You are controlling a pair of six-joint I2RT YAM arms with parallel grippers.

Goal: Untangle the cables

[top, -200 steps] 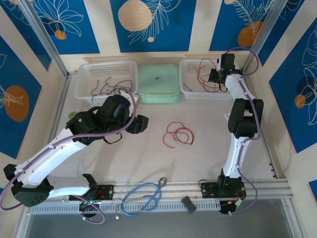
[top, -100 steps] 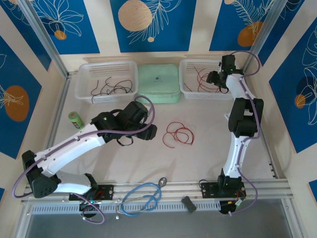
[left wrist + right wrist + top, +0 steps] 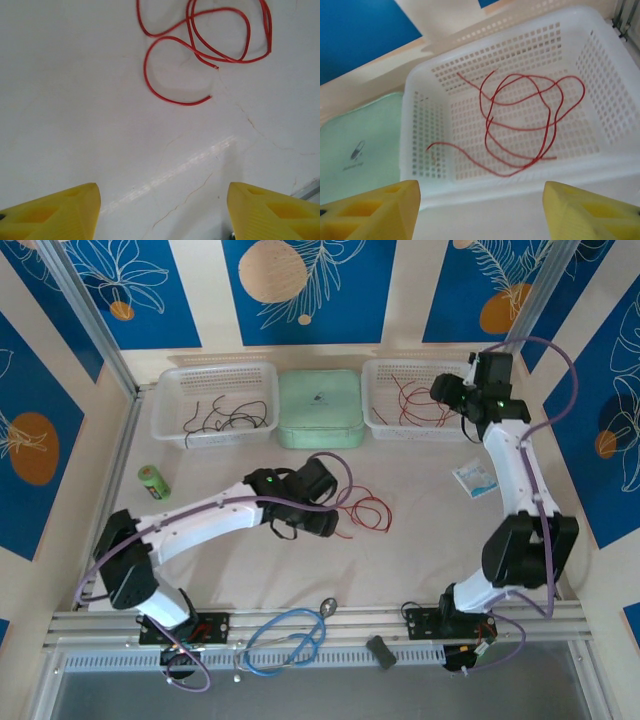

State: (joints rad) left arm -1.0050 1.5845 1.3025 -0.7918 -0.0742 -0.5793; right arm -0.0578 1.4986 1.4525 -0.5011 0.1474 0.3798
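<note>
Two white baskets stand at the far edge of the pale table [image 3: 420,550] in the overhead view. The left basket [image 3: 215,368] holds black cables [image 3: 228,418], the right basket [image 3: 400,365] holds red cables [image 3: 412,400], and a green box [image 3: 320,408] sits between them. Blue wall panels [image 3: 330,300] with leaf drawings and orange discs stand behind. A loose red cable [image 3: 365,512] lies mid-table, just beside the left jaws. A green can [image 3: 152,481] lies to the left, a small packet [image 3: 473,478] to the right, and a light-blue looped cable [image 3: 290,632] by the near metal rail [image 3: 520,615].

From the left wrist, the yellow left jaws are spread with nothing between them, above a white surface with fine cracks and a streak of glare. The loose red cable [image 3: 200,45] curls beyond them.

From the right wrist, the right jaws are spread and empty before the perforated right basket [image 3: 600,100], where the red cables [image 3: 520,125] lie looped.
</note>
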